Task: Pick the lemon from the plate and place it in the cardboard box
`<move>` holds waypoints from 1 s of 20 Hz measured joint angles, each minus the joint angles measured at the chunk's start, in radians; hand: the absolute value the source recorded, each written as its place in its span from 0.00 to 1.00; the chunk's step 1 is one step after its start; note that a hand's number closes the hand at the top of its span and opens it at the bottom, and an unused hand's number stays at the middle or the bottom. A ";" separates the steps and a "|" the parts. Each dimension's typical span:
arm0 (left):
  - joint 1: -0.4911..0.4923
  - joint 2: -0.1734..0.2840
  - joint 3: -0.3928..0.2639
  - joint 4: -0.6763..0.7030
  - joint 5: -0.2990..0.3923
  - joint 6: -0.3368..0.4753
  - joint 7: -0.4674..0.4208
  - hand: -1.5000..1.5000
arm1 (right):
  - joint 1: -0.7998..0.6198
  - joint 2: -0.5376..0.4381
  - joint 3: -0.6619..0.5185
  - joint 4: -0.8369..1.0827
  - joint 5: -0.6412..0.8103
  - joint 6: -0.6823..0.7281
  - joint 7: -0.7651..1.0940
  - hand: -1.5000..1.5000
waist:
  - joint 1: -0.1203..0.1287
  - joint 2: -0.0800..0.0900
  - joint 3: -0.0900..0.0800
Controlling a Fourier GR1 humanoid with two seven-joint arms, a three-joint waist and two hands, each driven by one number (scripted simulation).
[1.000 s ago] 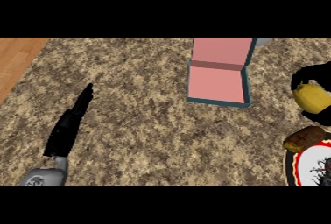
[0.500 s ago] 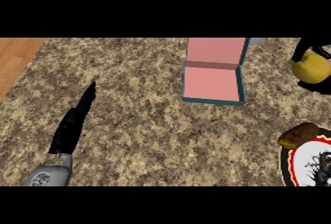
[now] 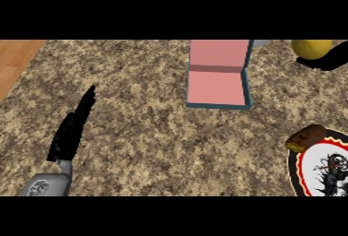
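The lemon point(image 3: 311, 49) is off the plate point(image 3: 297, 167) and climbing: a second ago it sat low at the right edge, just above the plate, and now it rides near the top right corner, to the right of the box point(image 3: 219, 76). The right robot hand point(image 3: 333, 61) shows only as a black shape under and beside the fruit, and looks curled round it, grasping the lemon. So the pick is done and the carry is on, though the lemon is not over the box yet; it sits well right of the pink floor, past the teal wall. A move left looks like the next call. The brown lump point(image 3: 306, 137) lies on the plate's rim, untouched. The left robot hand point(image 3: 73, 124) rests released, straight fingers up, at lower left on the bench point(image 3: 149, 138), same place as before
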 measured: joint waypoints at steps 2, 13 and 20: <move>0.004 -0.001 0.002 -0.003 -0.002 0.005 0.001 0.50 | -0.056 0.024 0.024 0.036 -0.012 0.008 0.012 1.00 | -0.007 -0.003 -0.001; 0.032 0.004 0.025 0.002 0.001 0.011 -0.003 0.50 | -0.288 0.189 0.158 0.244 0.015 -0.005 0.054 1.00 | -0.047 -0.012 -0.003; 0.047 0.008 0.036 -0.004 0.003 0.009 -0.013 0.50 | -0.338 0.325 0.244 0.371 0.091 -0.068 0.043 1.00 | -0.063 -0.014 -0.003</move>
